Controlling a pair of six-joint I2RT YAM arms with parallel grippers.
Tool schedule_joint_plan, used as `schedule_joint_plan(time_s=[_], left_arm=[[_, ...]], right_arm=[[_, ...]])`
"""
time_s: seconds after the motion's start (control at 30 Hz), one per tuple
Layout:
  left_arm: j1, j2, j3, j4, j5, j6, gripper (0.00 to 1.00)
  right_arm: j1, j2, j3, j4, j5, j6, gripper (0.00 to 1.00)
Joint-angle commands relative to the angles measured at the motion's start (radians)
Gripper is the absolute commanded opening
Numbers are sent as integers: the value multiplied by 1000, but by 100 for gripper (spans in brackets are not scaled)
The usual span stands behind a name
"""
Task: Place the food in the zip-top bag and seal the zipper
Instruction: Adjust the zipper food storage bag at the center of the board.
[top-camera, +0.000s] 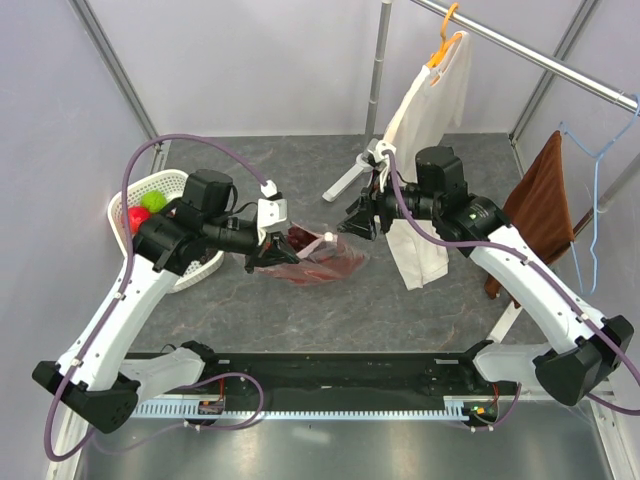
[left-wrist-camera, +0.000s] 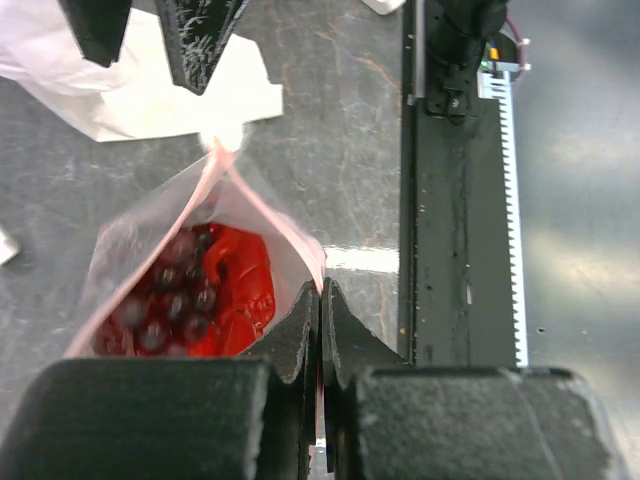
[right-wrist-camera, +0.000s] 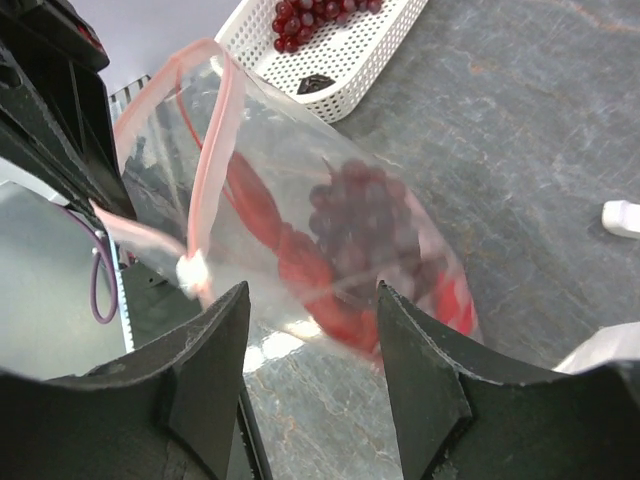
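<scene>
The clear zip-top bag (top-camera: 322, 262) hangs just above the table between my two grippers. It holds dark purple grapes (right-wrist-camera: 365, 215) and red chilli peppers (right-wrist-camera: 290, 250), which also show in the left wrist view (left-wrist-camera: 190, 295). My left gripper (left-wrist-camera: 320, 300) is shut on the pink zipper (left-wrist-camera: 262, 205) at the bag's left end (top-camera: 268, 248). My right gripper (right-wrist-camera: 310, 320) is open and empty, just off the bag's other end (top-camera: 352, 222). The zipper (right-wrist-camera: 210, 150) still gapes, and a white slider (right-wrist-camera: 190, 270) sits on it. A red apple (top-camera: 134, 218) and a green piece (top-camera: 153, 200) lie in the basket.
The white mesh basket (top-camera: 180, 270) stands at the far left and also holds a red grape bunch (right-wrist-camera: 310, 15). A cream shirt (top-camera: 430, 110) hangs from the rail behind the right arm, with a brown cloth (top-camera: 540, 200) and a blue hanger (top-camera: 598, 190) to its right.
</scene>
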Motion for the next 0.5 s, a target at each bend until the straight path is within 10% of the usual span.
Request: schedule_joint_plan(time_s=[0.0,0.47], left_arm=[[-4,-16,-14,48,62,21,2],[-4,102,79,129,5,-136,2]], right_arm=[[8,-9,-30,81,-52,33,60],[17,-111,-31,-31,92,-31,77]])
